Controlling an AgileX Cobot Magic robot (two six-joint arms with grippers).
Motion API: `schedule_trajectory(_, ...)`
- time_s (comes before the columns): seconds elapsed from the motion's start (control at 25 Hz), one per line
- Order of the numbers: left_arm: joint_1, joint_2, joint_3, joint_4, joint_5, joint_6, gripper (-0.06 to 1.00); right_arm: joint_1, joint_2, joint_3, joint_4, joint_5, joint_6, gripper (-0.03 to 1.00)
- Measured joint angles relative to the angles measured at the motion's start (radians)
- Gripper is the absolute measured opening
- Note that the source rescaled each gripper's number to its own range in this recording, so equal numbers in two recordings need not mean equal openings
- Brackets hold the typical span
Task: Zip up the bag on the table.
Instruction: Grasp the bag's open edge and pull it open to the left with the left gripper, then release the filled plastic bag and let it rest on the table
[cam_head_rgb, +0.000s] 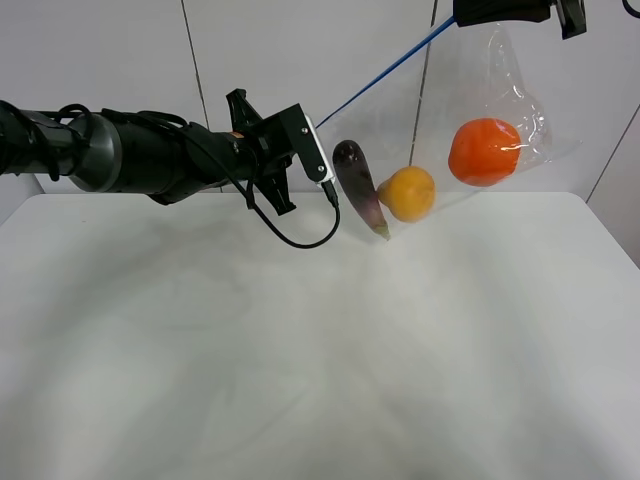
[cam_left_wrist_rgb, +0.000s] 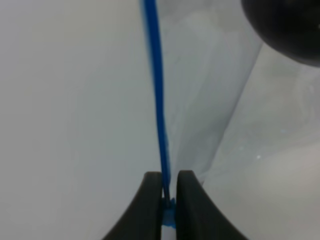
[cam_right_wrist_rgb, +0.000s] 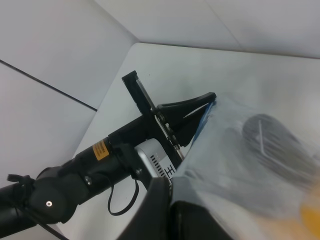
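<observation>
The clear bag (cam_head_rgb: 500, 90) hangs in the air above the table (cam_head_rgb: 300, 350), stretched between my two grippers. Its blue zipper strip (cam_head_rgb: 385, 72) (cam_head_rgb: 322, 121) runs taut from the left gripper up to the right gripper (cam_head_rgb: 460, 18). Inside the bag are a purple eggplant (cam_head_rgb: 358, 185), a yellow pear (cam_head_rgb: 407, 193) and an orange (cam_head_rgb: 484, 151). In the left wrist view the left gripper (cam_left_wrist_rgb: 169, 200) is shut on the end of the blue strip (cam_left_wrist_rgb: 157, 100). In the right wrist view the right gripper (cam_right_wrist_rgb: 170, 200) is shut on the bag's edge (cam_right_wrist_rgb: 225, 150), facing the left gripper (cam_right_wrist_rgb: 207, 102).
The white panelled wall (cam_head_rgb: 120, 50) stands behind the table. A black cable (cam_head_rgb: 300, 240) loops down from the left arm's wrist (cam_head_rgb: 170, 155) toward the tabletop.
</observation>
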Motion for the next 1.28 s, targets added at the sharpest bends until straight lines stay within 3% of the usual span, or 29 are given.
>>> schedule_trajectory(0.2, 0.0, 0.0, 0.0, 0.0, 0.001, 0.001, 0.0, 0.0, 0.0, 0.0, -0.009, 0.0, 0.0, 0.0)
schedule_trajectory(0.28, 0.001, 0.0, 0.0, -0.002, 0.002, 0.001, 0.05, 0.0, 0.0, 0.0, -0.01, 0.0, 0.0, 0.0)
schedule_trajectory(0.36, 0.016, 0.01, 0.005, -0.015, 0.01, 0.001, 0.19, -0.003, -0.004, -0.004, 0.0, -0.001, 0.0, 0.0)
schedule_trajectory(0.56, 0.029, 0.024, 0.012, -0.023, 0.005, -0.032, 0.7, -0.003, -0.013, -0.011, 0.014, -0.002, -0.001, 0.0)
schedule_trajectory(0.64, 0.029, 0.023, 0.012, -0.023, -0.01, -0.047, 0.78, -0.003, -0.013, -0.011, 0.013, -0.002, -0.002, 0.0)
schedule_trajectory(0.8, 0.041, 0.023, 0.012, -0.065, 0.0, -0.047, 0.83, -0.003, -0.013, -0.011, 0.013, -0.002, -0.008, 0.0)
schedule_trajectory(1.04, 0.142, 0.021, 0.012, -0.16, 0.052, -0.047, 0.83, -0.003, 0.003, -0.011, 0.032, -0.002, -0.028, 0.0)
schedule_trajectory(1.28, 0.232, -0.029, 0.012, -0.4, 0.087, -0.009, 0.83, 0.0, 0.104, -0.011, 0.14, -0.005, -0.102, 0.0)
